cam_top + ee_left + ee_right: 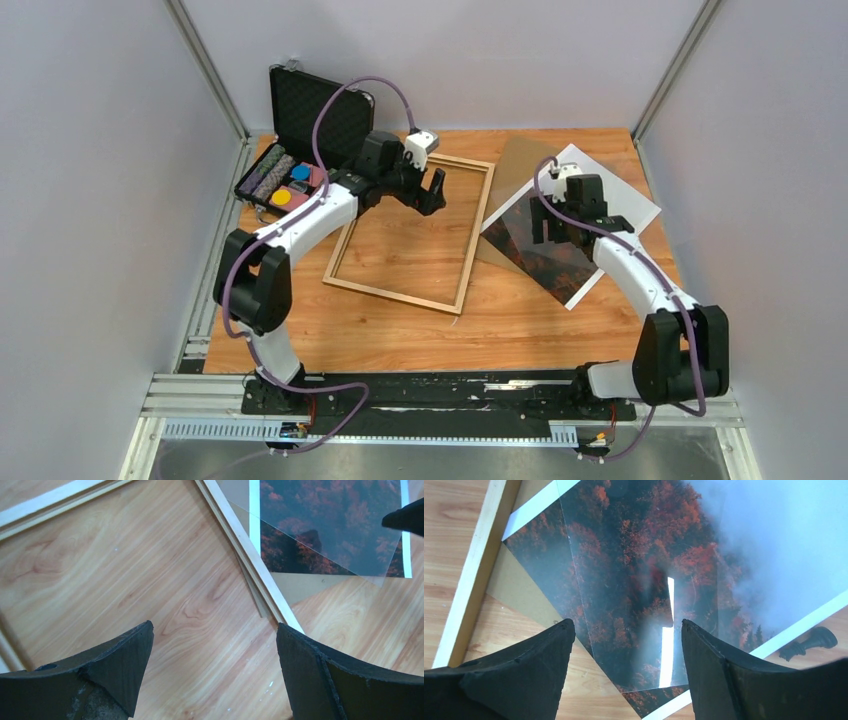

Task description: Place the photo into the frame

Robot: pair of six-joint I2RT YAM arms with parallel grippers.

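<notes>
Both left fingers [110, 665] and right fingers [524, 675] wide apart, empty, over a wooden table [400, 330] between pale walls [90, 200].

Even overhead light; glare streak on clear sheet [667, 630]; soft shadows.

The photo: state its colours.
The photo shows orange-red trees, dark shadows, pale misty sky and a white border; clearest in the right wrist view.

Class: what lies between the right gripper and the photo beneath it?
A clear tinted sheet lies on the photo, under the open right gripper; its edges and glare show in the right wrist view.
</notes>
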